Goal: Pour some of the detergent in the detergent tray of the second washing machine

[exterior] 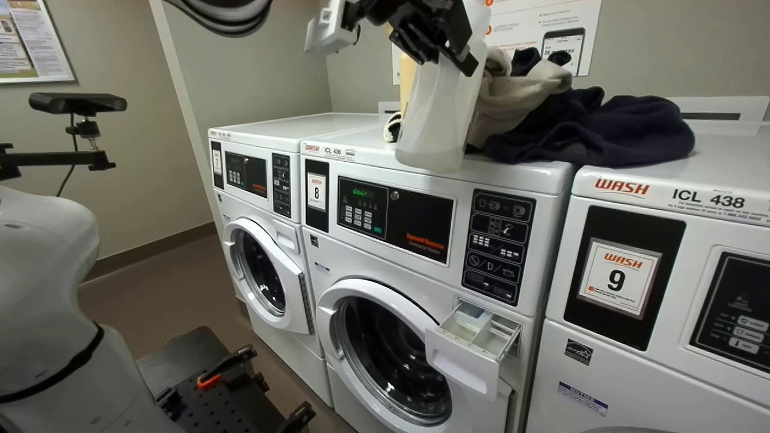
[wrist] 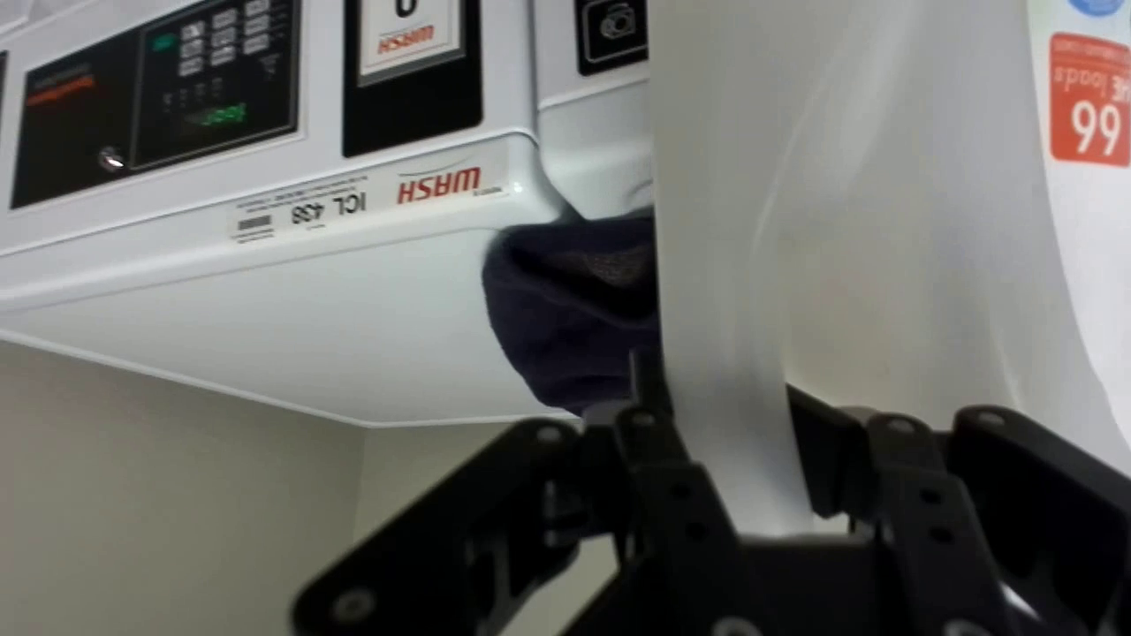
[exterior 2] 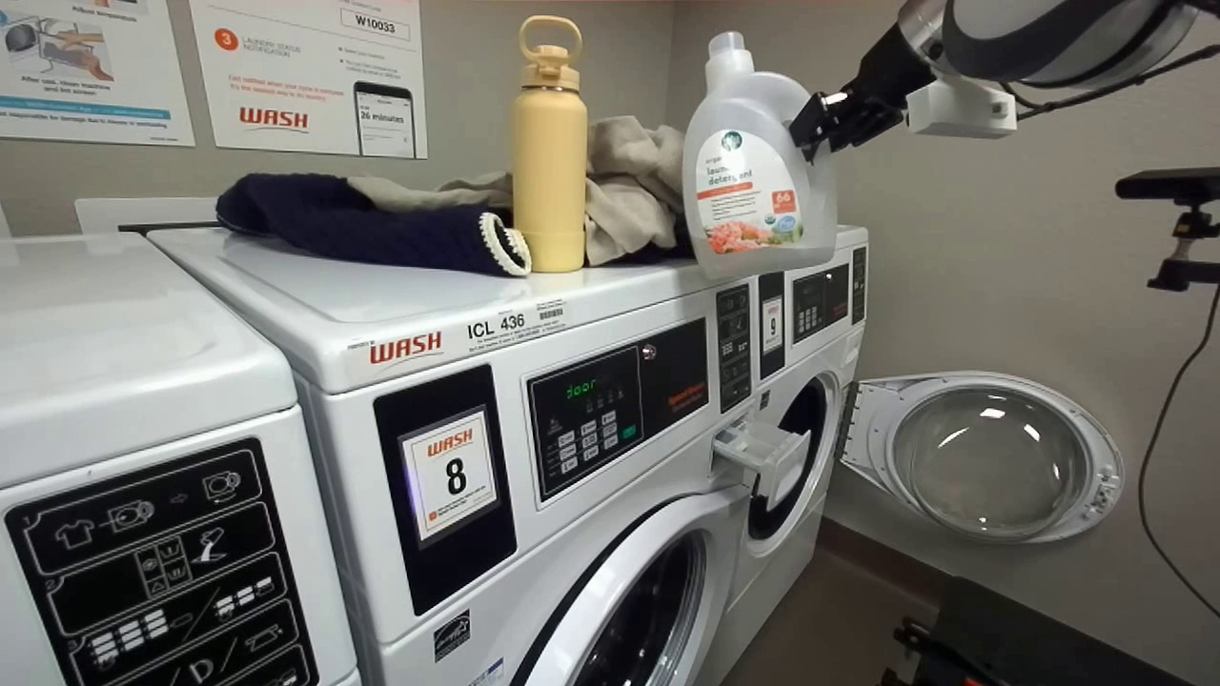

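The detergent is a translucent whitish jug (exterior: 430, 132) with a handle, a pale cap and a red-striped label (exterior 2: 739, 191). It hangs nearly upright, slightly tilted, at the front top edge of the second washing machine (exterior: 391, 267), which carries an "8" sticker; it also shows in an exterior view (exterior 2: 572, 529). My gripper (exterior: 446, 59) is shut on the jug's handle, also in an exterior view (exterior 2: 812, 133). In the wrist view the handle lies between the fingers (wrist: 724, 415). The detergent tray (exterior: 463, 368) is pulled out below and to one side of the jug, also visible here (exterior 2: 786, 467).
A tan-yellow bottle (exterior 2: 550, 181) stands beside the jug on the washer top. Dark and beige clothes (exterior: 601, 129) lie behind, also in the wrist view (wrist: 565, 327). The "9" washer (exterior: 613, 282) adjoins. An open round door (exterior 2: 991, 457) juts out beyond. A camera (exterior: 78, 103) stands nearby.
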Controlling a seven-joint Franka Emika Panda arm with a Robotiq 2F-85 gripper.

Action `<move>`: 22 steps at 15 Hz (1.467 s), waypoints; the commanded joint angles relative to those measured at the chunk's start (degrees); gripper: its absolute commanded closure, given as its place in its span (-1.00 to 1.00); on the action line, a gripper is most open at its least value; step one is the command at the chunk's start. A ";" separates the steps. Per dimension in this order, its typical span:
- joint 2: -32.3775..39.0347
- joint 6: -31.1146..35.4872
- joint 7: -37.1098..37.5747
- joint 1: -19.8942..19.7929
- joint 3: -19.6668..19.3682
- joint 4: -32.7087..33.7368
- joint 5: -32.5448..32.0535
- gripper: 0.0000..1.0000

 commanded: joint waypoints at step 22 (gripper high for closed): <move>3.43 -36.89 6.05 -3.16 1.84 7.21 -25.87 0.81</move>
